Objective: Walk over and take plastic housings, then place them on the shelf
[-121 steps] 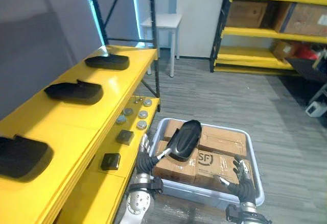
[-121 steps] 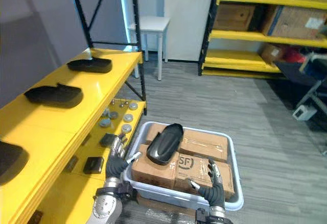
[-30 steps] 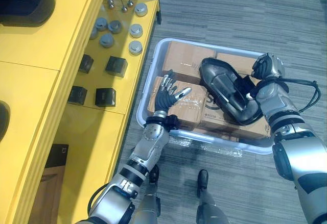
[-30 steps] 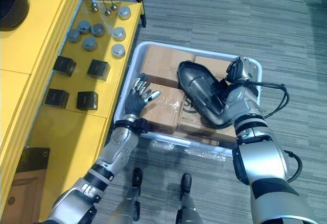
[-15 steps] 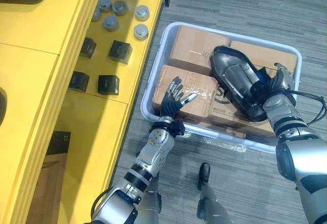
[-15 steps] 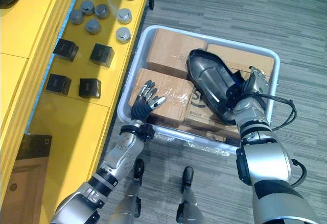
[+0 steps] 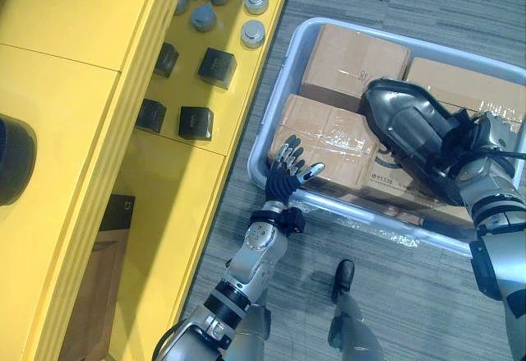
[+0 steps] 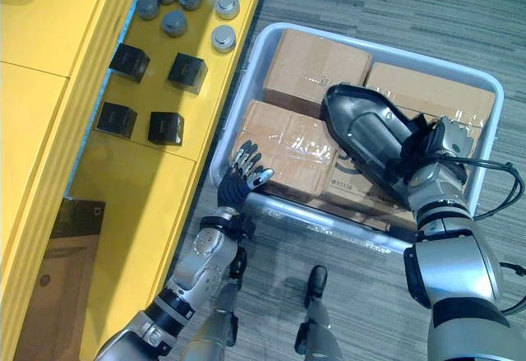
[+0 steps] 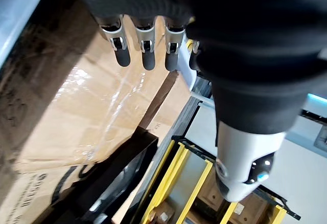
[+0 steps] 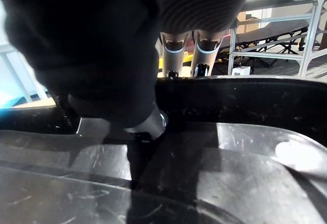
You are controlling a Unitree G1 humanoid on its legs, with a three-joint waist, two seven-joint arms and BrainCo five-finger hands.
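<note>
Lying on the boxes point(image 7: 345, 57), the housing point(image 7: 403, 122) has its rim clasped by the right hand point(image 7: 483, 141); the left hand point(image 7: 288, 170) is relaxed, fingers straight.

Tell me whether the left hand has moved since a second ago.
Yes. The left hand has drawn back toward the robot: its fingertips were over the far part of the near-left cardboard box, and now they are by its near edge.

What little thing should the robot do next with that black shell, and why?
Probably lift the black housing straight up: the right hand pinches its rim, it lies on the cardboard boxes in the grey bin, and the left hand hangs open nearby, free to steady it.
</note>
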